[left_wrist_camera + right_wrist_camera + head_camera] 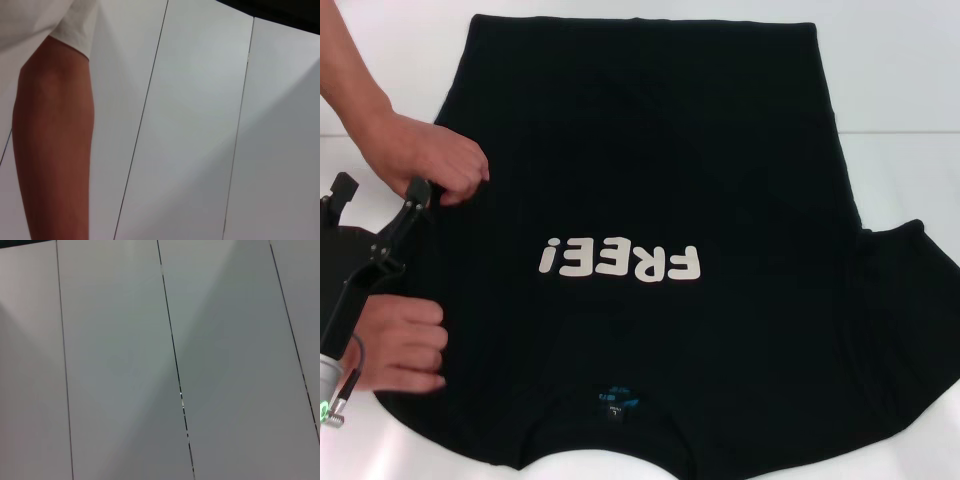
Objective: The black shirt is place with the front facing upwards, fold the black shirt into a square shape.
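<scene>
A: What is seen of the arms in the head view?

B: The left gripper (pixel 415 200) is seen at the left edge, slanted up from the lower left corner, its black fingers reaching to the shirt's left border. The jaws are wide open. Two human hands are laid about it: the upper hand (pixel 435 160) is closed on the shirt's edge beneath the fingertip, and the lower hand (pixel 405 345) is pressed on the cloth beside the arm. The right gripper is not seen.

A: And how is the black shirt (pixel 670 180) laid?

B: It is spread flat, front up, over most of the white bench (pixel 900 70). Its long axis is run from far to near, with the hem at the far side and the collar at the near edge. One sleeve is spread out to the right. "FREE!" (pixel 620 262) is printed in white block letters and is read upside down from the head camera. A small blue neck label (pixel 613 405) is seen inside the collar; its writing cannot be read.

A: The left wrist view?

B: A bare forearm (pixel 52 145) below a white sleeve is shown against pale panels (pixel 200 125) divided by thin dark seams.

A: The right wrist view?

B: Only pale panels and dark seams are shown.
</scene>
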You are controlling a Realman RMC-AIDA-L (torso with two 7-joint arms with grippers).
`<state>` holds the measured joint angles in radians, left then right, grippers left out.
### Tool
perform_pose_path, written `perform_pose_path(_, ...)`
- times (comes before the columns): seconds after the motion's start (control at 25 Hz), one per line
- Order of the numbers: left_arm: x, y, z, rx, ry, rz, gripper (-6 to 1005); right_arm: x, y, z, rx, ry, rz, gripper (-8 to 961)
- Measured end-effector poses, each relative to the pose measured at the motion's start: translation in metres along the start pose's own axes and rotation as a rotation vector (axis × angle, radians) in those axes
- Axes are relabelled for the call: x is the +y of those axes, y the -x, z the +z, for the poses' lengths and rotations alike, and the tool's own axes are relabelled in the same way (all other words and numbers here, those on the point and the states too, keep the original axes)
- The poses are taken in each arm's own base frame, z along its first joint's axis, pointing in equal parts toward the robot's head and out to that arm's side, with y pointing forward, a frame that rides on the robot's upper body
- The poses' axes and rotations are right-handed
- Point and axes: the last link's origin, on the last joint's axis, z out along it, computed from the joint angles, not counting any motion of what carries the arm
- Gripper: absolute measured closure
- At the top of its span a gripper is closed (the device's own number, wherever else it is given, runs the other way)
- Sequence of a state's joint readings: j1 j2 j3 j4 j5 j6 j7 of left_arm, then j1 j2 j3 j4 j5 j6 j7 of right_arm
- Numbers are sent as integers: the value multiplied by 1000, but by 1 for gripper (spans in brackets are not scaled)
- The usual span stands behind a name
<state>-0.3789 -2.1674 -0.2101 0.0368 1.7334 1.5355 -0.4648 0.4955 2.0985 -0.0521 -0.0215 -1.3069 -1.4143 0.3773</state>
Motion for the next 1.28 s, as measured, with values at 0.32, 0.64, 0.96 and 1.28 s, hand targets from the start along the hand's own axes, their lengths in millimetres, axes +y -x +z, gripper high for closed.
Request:
perform_pose_path(0.32,0,0,0,0,0,-1,61,0,0,0,0,0,1,58)
perform_pose_path(0.64,0,0,0,0,0,-2,61,1,-1,0,6,8,2,58)
perform_pose_path(0.96,0,0,0,0,0,0,62,2,-1,1,8,9,6,59)
perform_pose_path(1.28,0,0,0,0,-1,0,62,2,0,1,3,11,8,58)
